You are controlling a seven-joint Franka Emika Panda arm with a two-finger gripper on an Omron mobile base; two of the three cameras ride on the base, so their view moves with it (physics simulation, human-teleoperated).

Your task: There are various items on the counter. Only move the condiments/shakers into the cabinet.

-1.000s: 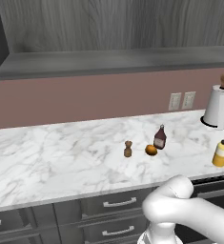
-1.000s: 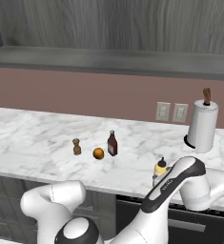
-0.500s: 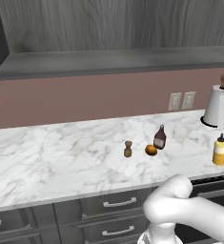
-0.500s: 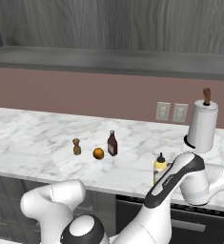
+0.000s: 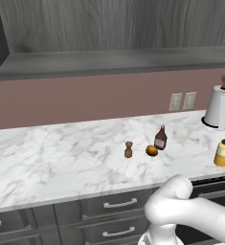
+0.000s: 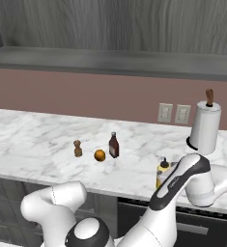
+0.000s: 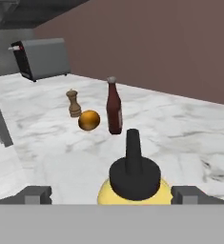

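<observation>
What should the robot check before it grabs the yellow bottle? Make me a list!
1. Fingers open wide: ok.
2. Yellow bottle sits between the two fingers: ok, one tip on each side in the hand view.
3. Bottle stands upright on the counter: ok.
4. Fingers touching the bottle: cannot tell.
5. Sauce bottle, orange fruit and wooden shaker are away from the grab: ok.
6. Cabinet ledge has room: cannot tell.

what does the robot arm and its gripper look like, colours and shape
The arm is glossy white with rounded, tube-like links and bulbous joints; a dark grey band runs along the forearm link, and a dark cap marks the round joint near the base. The gripper shows as two small, blocky dark grey finger tips. No cables are visible, but there is a small marking on the grey band.
</observation>
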